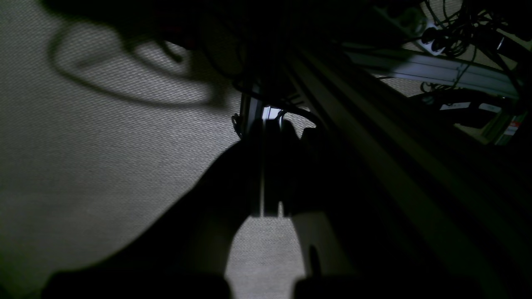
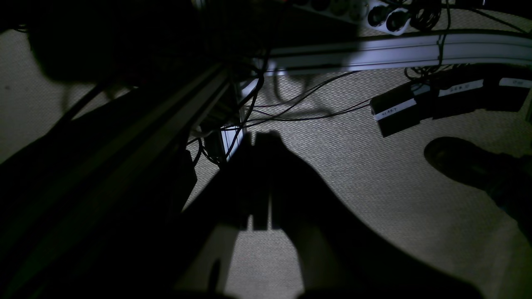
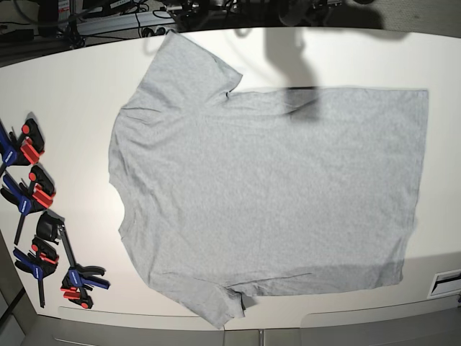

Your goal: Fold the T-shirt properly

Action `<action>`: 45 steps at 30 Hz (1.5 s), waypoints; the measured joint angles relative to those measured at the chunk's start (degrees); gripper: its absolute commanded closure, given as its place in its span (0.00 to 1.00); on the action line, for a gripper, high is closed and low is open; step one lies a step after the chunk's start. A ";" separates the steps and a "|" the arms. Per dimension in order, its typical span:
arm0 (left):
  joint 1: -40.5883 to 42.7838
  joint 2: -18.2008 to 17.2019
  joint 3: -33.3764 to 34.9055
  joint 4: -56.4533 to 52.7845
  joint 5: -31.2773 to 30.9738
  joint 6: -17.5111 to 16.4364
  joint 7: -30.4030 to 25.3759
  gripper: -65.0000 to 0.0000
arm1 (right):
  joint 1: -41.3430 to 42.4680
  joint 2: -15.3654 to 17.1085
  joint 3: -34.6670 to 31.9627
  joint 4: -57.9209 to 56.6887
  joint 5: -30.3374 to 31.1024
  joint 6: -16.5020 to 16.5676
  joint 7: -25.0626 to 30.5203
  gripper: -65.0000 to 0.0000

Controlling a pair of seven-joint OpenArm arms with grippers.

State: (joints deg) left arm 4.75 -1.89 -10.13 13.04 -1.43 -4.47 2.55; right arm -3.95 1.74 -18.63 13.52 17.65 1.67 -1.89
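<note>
**Shirt flat on the table, both arms hanging below it**

Spread across a white table [image 3: 72, 94]: the T-shirt [image 3: 266, 194], light heather grey, plain side up, laid sideways in the base view with the neck end toward that view's left and the hem toward its right. One sleeve pointing to the far edge, the other reaching the near edge and slightly curled under. A soft shadow over the upper middle of the cloth. No arm visible over the table in the base view.

Along the table's left edge, well apart from the shirt: a row of blue and red clamps [image 3: 36, 238], lying loose.

Seen from the wrist cameras: both arms lowered beside the table, pointing down at woven carpet [image 1: 83, 166]. Left gripper [image 1: 270, 166] a dark silhouette, fingers pressed together, nothing between them. Right gripper [image 2: 262, 178] likewise dark, fingers together and empty. Behind them, an aluminium frame rail [image 2: 395, 50], tangled cables [image 2: 299, 108] and a black box labelled START [image 2: 395, 112]. At the right edge of the right wrist view, a dark shoe [image 2: 465, 164] on the carpet.
</note>
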 measured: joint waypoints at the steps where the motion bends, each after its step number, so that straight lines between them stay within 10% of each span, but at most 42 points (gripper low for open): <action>1: 0.00 0.00 0.00 0.00 0.00 0.00 0.00 1.00 | 0.00 0.00 0.00 0.00 0.00 0.00 0.00 1.00; 25: 1.18 -0.02 0.00 1.36 -4.31 0.04 -2.80 1.00 | -0.55 0.02 0.00 0.07 0.07 -0.02 0.22 1.00; 45: 33.83 -5.62 0.22 42.75 -17.84 0.26 -3.13 1.00 | -20.76 6.23 0.00 22.88 0.35 -0.44 4.24 1.00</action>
State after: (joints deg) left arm 38.59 -7.51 -9.91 55.79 -19.27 -4.21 -0.58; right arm -24.71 7.97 -18.63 36.40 18.00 1.23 2.35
